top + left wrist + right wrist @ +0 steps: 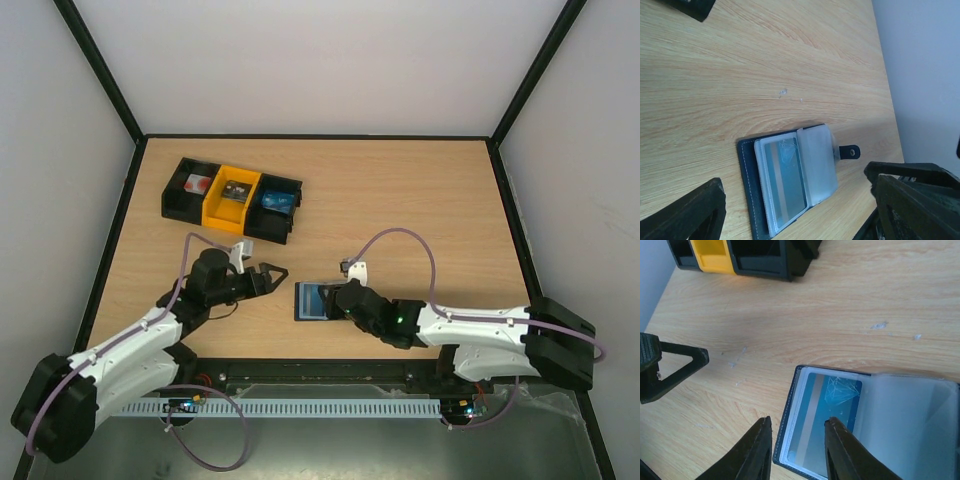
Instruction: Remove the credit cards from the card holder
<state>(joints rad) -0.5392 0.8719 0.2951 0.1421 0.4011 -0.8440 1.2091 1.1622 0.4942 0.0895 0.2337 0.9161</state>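
While your right gripper (799,452) sat right at the card holder (790,410), jaws narrowed but apart and astride the corner nearest it (no view showed whether they touched it), your left gripper (272,278) hung wide open just off the holder's left side, not touching. So the right arm was the nearer by far. The holder lay flat and open on the table (420,200), toward the front edge, betw. the two grippers. A blue credit card (826,410) showed thru a clear sleeve on the page by the right fingers, its long side parallel to the fold. I'd judge the pull had to run along that long side. The wood looked smooth, so the holder prob. slides unless pinned. The bins (232,200) stood well apart at back-left, leaving you approach room on both sides.
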